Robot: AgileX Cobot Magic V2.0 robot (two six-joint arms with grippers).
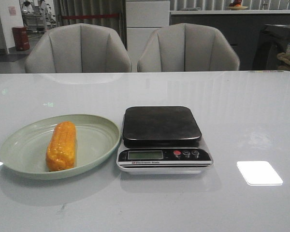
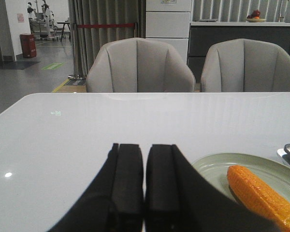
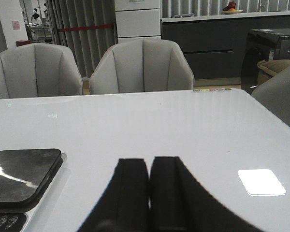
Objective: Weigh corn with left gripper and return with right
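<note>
The orange-yellow corn [image 1: 61,145] lies lengthwise in a pale green oval plate [image 1: 24,145] at the table's left front. A kitchen scale [image 1: 162,125] with a bare black platform stands right beside the plate. Neither gripper shows in the front view. In the left wrist view my left gripper [image 2: 144,147] is slightly open and empty, well above the table just left of the plate [image 2: 217,166] and the corn [image 2: 261,195]. In the right wrist view my right gripper [image 3: 149,160] is slightly open and empty, to the right of the scale [image 3: 19,174].
Two grey chairs [image 1: 79,48] [image 1: 187,47] stand behind the table's far edge. A bright light patch [image 1: 259,172] reflects on the glossy table at the right front. The scale's display and buttons [image 1: 186,153] face the front edge.
</note>
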